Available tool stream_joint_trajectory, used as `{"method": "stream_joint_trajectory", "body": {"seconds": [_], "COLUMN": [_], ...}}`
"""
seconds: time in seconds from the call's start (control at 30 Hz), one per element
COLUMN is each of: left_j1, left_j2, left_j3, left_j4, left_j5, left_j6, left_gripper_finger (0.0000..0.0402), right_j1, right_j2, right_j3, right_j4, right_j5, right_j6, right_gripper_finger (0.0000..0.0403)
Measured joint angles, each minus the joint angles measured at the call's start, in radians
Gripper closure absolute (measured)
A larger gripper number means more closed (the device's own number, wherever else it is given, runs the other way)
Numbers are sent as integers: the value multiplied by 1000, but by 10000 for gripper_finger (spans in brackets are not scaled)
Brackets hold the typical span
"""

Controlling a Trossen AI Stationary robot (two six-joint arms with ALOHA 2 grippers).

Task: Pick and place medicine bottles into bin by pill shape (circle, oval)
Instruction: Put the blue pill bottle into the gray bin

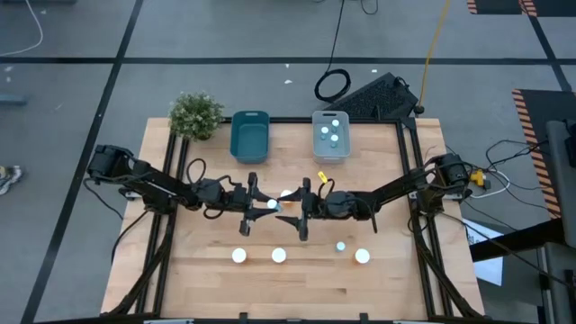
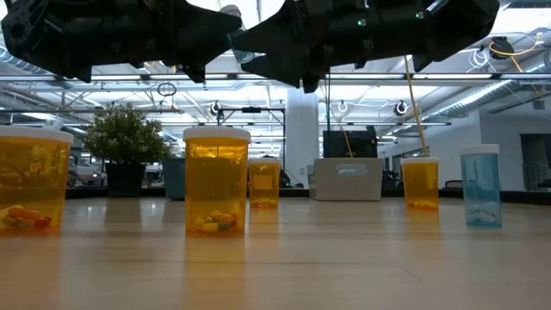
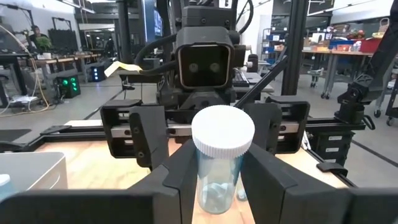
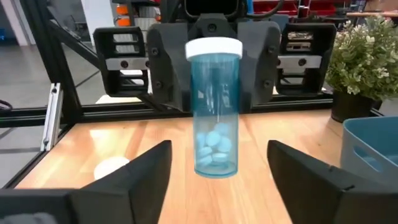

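A pale blue medicine bottle (image 4: 214, 112) with a white cap and blue pills at its bottom hangs upright over the table's middle, with my left gripper (image 3: 217, 165) (image 1: 258, 205) shut on it. My right gripper (image 4: 219, 152) (image 1: 301, 209) faces it from the table's right. It is open, its fingers spread a little short of the bottle and touching nothing. Other medicine bottles stand upright on the table near the front: two amber ones (image 2: 215, 181) (image 2: 30, 182), another amber one (image 2: 420, 182) and a blue one (image 2: 480, 187). My left gripper pinches the bottle's upper body (image 3: 216, 163), just under the cap, between its two fingers (image 3: 181, 177). The fingers reach in level from the table's left. The bottle stands upright in the hold, cap up, lifted clear of the table.
At the far edge stand a teal bin (image 1: 250, 137) and a clear bin (image 1: 331, 148) with white-capped bottles in it. A potted plant (image 1: 195, 114) stands at the far left corner. White-capped bottles (image 1: 238, 256) (image 1: 279, 256) (image 1: 362, 256) line the near part of the table.
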Motion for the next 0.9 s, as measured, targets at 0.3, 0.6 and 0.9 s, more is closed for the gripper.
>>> {"method": "stream_joint_trajectory", "body": {"seconds": [0.3, 0.6, 0.9], "left_j1": [1, -2, -16], "left_j2": [-1, -1, -3], "left_j3": [0, 0, 0], "left_j4": [4, 5, -8], "left_j5": [-4, -12, -15], "left_j6": [7, 7, 0], "left_gripper_finger": [289, 288, 238], "right_j1": [-13, -13, -12], "right_j2": [0, 0, 0], "right_j3": [0, 0, 0], "right_j4": [-17, -16, 13], "right_j5": [-8, -10, -9], "right_j6": [32, 13, -4], "right_gripper_finger": [260, 312, 298]}}
